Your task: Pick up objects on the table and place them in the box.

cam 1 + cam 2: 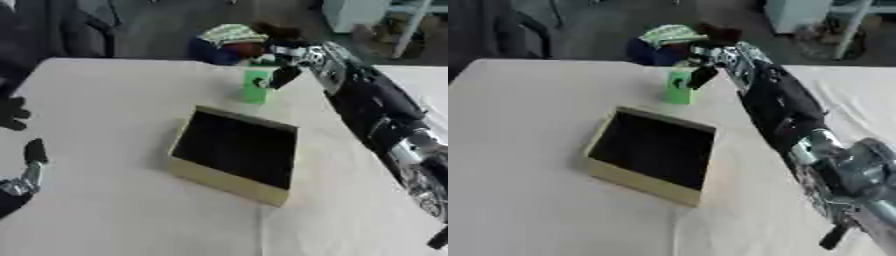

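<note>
Left eye view
Table: a table covered in a pale cream cloth (105, 200) fills most of the frame, its far edge running across the top.
Box: a shallow square cardboard box with tan walls and a dark inside (234, 155) sits near the middle of the table, turned askew, open side up.
Task thing: a small upright bright green block (255, 87) stands near the table's far edge, beyond the box's far wall and apart from it.
Right hand: the black and silver right hand (284, 75) reaches in along its arm from the right side. Its dark fingers (282, 77) are curled against the block's upper right side, closed on the block.
Left hand: the left hand (26, 172) shows at the lower left edge, held above the table with a dark finger pointing up, relaxed and holding nothing, well apart from the block.

Right eye view
Box: the same box (651, 156) lies left of the right arm, with bare cloth between them.
Task thing: the green block (678, 87) stands on the cloth just past the box's far right corner.
Right hand: the right hand (703, 72) meets the block at its top right, fingers bent round it.
Left hand: out of this view.
</note>
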Tool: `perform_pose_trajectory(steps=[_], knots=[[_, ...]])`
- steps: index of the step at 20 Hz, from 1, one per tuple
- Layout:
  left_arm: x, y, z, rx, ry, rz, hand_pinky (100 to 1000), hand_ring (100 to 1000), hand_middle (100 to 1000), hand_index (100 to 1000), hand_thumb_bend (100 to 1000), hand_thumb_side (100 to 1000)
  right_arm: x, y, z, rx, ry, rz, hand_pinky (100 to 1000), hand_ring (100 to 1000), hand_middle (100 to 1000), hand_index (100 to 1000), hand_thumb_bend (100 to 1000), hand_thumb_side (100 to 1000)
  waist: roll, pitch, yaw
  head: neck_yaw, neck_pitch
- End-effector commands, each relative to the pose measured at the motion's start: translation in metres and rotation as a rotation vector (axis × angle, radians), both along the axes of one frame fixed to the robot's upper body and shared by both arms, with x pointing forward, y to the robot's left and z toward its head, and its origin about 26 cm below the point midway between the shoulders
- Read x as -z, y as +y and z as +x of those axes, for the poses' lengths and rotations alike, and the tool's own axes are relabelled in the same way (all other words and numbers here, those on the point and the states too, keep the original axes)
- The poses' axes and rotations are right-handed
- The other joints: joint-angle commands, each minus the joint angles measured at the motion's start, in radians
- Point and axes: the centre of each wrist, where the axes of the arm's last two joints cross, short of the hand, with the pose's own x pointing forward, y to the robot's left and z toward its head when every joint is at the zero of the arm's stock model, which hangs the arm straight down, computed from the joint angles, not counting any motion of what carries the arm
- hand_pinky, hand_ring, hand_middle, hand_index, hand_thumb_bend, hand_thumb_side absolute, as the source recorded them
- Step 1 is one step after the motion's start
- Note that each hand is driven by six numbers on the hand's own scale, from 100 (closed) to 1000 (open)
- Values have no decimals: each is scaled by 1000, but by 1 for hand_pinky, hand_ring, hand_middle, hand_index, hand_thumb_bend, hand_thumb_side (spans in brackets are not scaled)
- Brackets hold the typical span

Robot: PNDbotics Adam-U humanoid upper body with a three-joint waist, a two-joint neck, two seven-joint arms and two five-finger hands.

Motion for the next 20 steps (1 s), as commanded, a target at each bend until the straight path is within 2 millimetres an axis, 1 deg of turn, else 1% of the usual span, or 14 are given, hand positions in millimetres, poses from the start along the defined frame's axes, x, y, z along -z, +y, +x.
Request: perform_pose_trajectory(steps=[1,8,13,14,15,20], knots=[[-9,-1,-1,17,-39,-2,738,614,648,863,104,325,-14,-5,1,33,-54,-18,954,1000,1000,1000,224,407,5,-10,4,0,-15],[-9,-2,-1,23,-48,-20,731,606,638,857,100,333,-15,-9,1,58,-96,-51,951,1000,1000,1000,189,397,8,-6,15,1,-17],[-9,-2,-1,29,-51,-30,730,605,636,855,100,335,-14,-11,1,68,-107,-81,948,1000,996,1000,178,408,9,-1,19,1,-22],[-9,-3,-1,31,-51,-31,730,605,636,855,100,328,-13,-12,1,72,-108,-88,948,1000,995,1000,181,376,10,1,20,1,-23],[-9,-3,-1,33,-51,-33,730,604,636,854,100,339,-13,-12,0,78,-108,-94,947,1000,995,1000,173,412,10,2,21,1,-25],[-10,-4,0,44,-53,-38,730,604,636,854,100,339,-9,-16,0,101,-108,-107,946,1000,991,1000,152,424,11,10,27,-1,-32]])
